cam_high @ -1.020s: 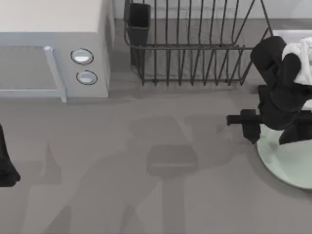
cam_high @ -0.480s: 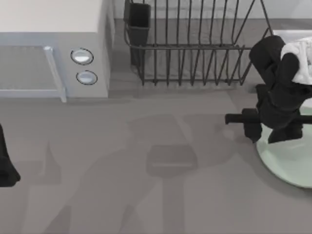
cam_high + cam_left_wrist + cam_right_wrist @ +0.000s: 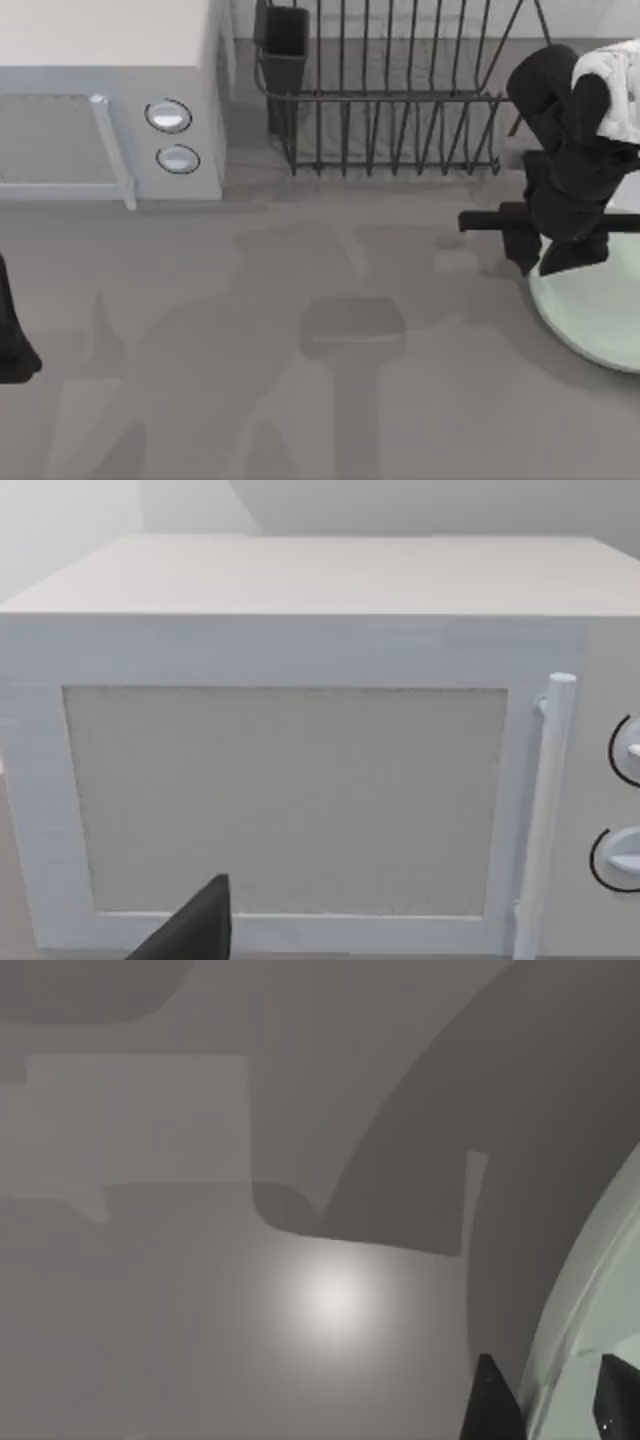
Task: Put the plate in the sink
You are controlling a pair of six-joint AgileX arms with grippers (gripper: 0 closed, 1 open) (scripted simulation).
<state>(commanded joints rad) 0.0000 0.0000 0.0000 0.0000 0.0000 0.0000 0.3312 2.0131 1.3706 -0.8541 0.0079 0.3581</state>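
Note:
The pale mint-green plate (image 3: 600, 310) is at the table's right edge, partly under my right arm. My right gripper (image 3: 548, 262) is at the plate's left rim and shut on it. In the right wrist view the two dark fingertips (image 3: 490, 1400) straddle the raised rim of the plate (image 3: 612, 1290), which hangs above the grey tabletop. The sink is hidden behind my right arm at the back right. My left gripper (image 3: 14, 340) is parked at the table's left edge, with one dark fingertip (image 3: 200, 930) in front of the microwave door.
A white microwave (image 3: 110, 100) with two round knobs stands at the back left. A dark wire dish rack (image 3: 400, 90) with a cup holder stands at the back middle, close to my right arm. The grey tabletop (image 3: 300, 380) spreads across the front and middle.
My right gripper has risen and drifted toward the back of the table, with the plate's rim in it. The plate's near edge has shifted the same way. The left arm has not moved.

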